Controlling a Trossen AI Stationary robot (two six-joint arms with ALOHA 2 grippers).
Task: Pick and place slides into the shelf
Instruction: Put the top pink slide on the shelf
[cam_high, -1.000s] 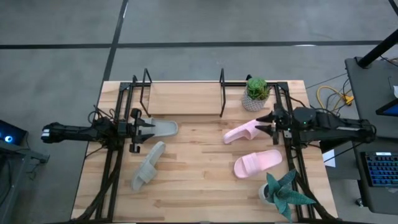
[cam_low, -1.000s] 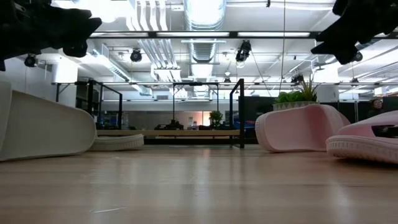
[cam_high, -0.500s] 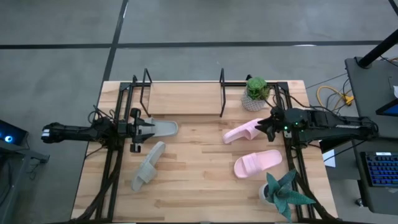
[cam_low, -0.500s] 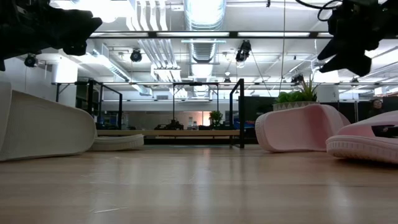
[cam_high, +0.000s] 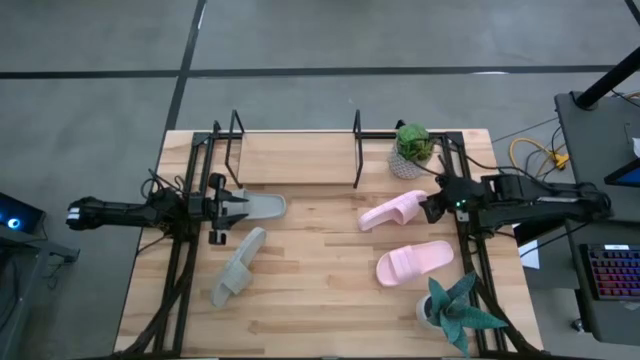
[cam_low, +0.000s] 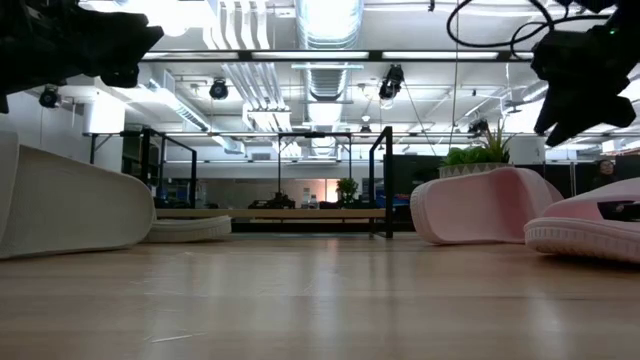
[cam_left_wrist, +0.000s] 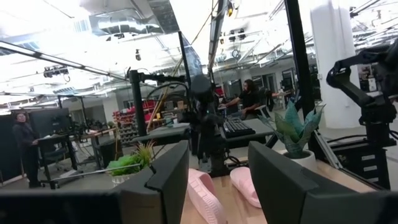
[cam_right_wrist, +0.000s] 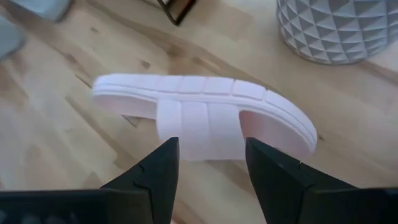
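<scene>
The nearer pink slide (cam_high: 392, 213) lies on its side on the table, at about 4 o'clock from the empty shelf (cam_high: 295, 158). The right gripper (cam_right_wrist: 208, 163) hovers over its strap, fingers parted and empty. Best lowered straight so they straddle the strap evenly, clear of the planter (cam_high: 411, 150). The left gripper (cam_high: 238, 204) waits, part-open, by a grey-green slide (cam_high: 262, 207)

The shelf (cam_high: 290, 158) stands at the worktop's (cam_high: 320, 310) back edge. Two slides (cam_high: 245, 235) lie at the left, two more (cam_high: 400, 240) at the right, between two plants (cam_high: 412, 150).
</scene>
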